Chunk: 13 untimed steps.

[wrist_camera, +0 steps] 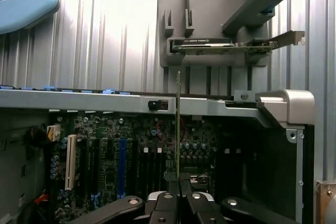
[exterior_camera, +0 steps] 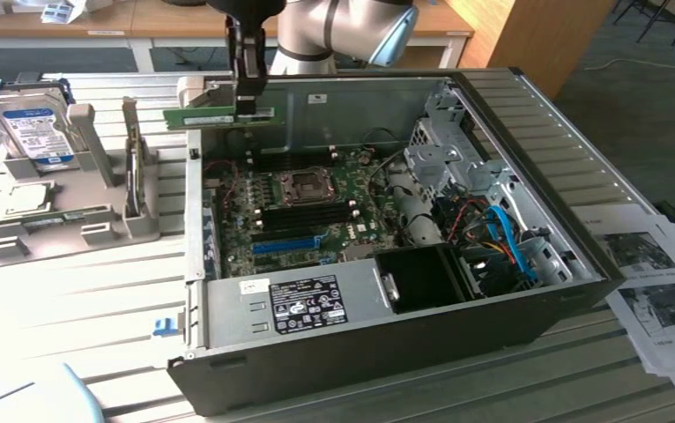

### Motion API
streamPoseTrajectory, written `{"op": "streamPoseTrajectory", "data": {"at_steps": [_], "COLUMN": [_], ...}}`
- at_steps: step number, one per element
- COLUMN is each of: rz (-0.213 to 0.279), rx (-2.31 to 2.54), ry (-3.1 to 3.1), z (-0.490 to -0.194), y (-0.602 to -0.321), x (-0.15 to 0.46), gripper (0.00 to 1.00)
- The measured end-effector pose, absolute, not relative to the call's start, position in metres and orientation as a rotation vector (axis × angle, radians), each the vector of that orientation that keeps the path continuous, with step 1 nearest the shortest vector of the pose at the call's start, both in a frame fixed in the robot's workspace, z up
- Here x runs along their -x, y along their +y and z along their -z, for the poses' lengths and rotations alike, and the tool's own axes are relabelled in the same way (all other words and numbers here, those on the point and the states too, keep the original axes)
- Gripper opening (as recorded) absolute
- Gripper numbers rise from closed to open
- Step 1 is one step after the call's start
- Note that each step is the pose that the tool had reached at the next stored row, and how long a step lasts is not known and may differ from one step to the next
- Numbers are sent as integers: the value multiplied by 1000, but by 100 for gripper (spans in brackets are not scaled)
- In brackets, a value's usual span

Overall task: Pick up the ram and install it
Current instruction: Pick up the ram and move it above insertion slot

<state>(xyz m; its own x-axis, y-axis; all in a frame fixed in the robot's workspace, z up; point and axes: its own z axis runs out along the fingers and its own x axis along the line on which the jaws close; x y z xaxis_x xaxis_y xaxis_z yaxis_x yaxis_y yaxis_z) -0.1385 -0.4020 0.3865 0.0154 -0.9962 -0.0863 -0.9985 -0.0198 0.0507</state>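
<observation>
The slatted bench (exterior_camera: pixel 79 291) is carrying an open computer case (exterior_camera: pixel 573 176), lying on its side with the motherboard (exterior_camera: pixel 302 220) facing upward. A grey fixture (exterior_camera: pixel 67 229) is standing beside the case, on the exterior view's left.

The claw (exterior_camera: pixel 250 107) is hanging above the case's far rim, towards the exterior view's left, and is clenched on the ram (exterior_camera: pixel 203 117). The green stick is sitting level, clear of the case wall and touching nothing below. In the wrist view the claw (wrist_camera: pixel 178 198) is pinching the ram (wrist_camera: pixel 178 129) edge-on, with the board running straight away from the fingers over the motherboard.

The step in hand appears to be carrying the ram towards the dark memory slots (exterior_camera: pixel 308 213). Recommended practice:
- The stick is hanging upright in the grasp; any tilt is likely to jam it against a slot wall
- The long edge is best aligned parallel to the slots, not to the bright-blue slot (exterior_camera: pixel 285 244)
- Clearance over the case rim is worth maintaining throughout the carry
</observation>
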Motion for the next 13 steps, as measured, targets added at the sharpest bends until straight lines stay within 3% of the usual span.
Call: {"op": "streamPoseTrajectory", "data": {"at_steps": [13], "rz": [-152], "rx": [2221], "ry": [2182], "z": [-387], "y": [-402], "x": [112], "gripper": [11]}}
